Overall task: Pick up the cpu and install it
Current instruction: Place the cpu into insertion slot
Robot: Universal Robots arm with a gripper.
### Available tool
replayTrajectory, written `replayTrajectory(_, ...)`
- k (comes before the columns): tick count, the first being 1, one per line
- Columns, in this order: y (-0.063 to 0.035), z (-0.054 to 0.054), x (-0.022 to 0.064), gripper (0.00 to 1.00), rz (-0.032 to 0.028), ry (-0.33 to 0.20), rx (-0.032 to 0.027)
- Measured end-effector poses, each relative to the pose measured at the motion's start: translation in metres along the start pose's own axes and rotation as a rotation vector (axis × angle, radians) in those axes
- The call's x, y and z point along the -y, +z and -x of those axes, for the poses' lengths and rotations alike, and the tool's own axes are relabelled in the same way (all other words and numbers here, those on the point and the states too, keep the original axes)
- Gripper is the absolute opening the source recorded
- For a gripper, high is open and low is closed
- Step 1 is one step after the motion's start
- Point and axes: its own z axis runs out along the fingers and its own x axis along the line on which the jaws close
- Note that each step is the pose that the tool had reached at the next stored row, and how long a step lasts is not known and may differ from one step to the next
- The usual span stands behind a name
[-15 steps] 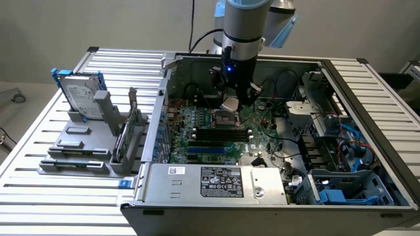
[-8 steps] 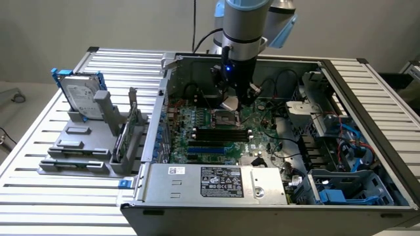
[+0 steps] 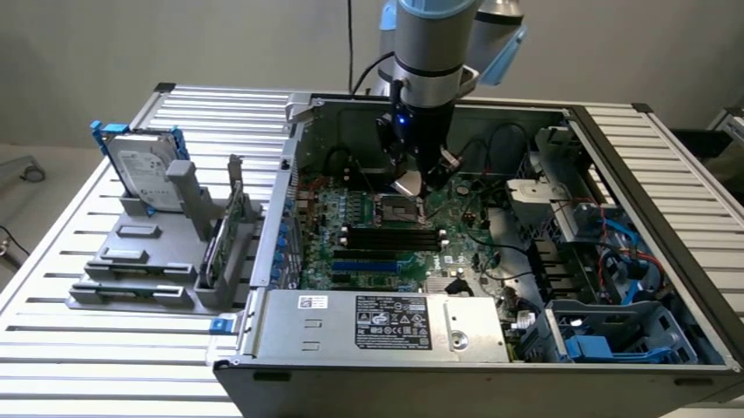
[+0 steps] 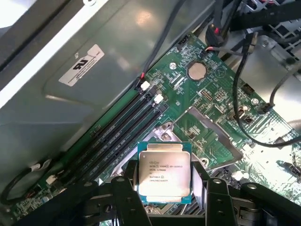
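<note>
Fingers [image 4: 126,188] closed on the cpu [image 4: 164,172], gripping two opposite edges; I hold it just above the socket [image 3: 396,207] of the motherboard [image 4: 188,89], beside the memory slots [image 4: 127,127]. Hazard, as I judge it: a small tilt or offset would press the chip askew and bend socket contacts.

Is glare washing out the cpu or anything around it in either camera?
Wrist view: the cpu is evenly lit, no glare; bright patches sit on the grey panel and the board. Exterior view: a blue light glows on the gripper.
</note>
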Motion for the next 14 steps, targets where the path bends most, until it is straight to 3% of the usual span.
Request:
replayTrajectory(2, 0.0000, -0.0001, 0.0000, 0.55, -0.0093, 0.018, -0.0071)
replayTrajectory(6, 0.0000, -0.0001, 0.0000, 0.55, -0.0414, 0.050, -0.0349)
replayTrajectory(8, -0.0001, 0.0000, 0.0000, 0.55, -0.0541, 0.069, -0.0455)
replayTrajectory(10, -0.0002, -0.0001, 0.0001, 0.55, -0.0592, 0.092, -0.0489)
replayTrajectory(14, 0.0003, 0.0000, 0.0001, 0.55, -0.0608, 0.147, -0.0490)
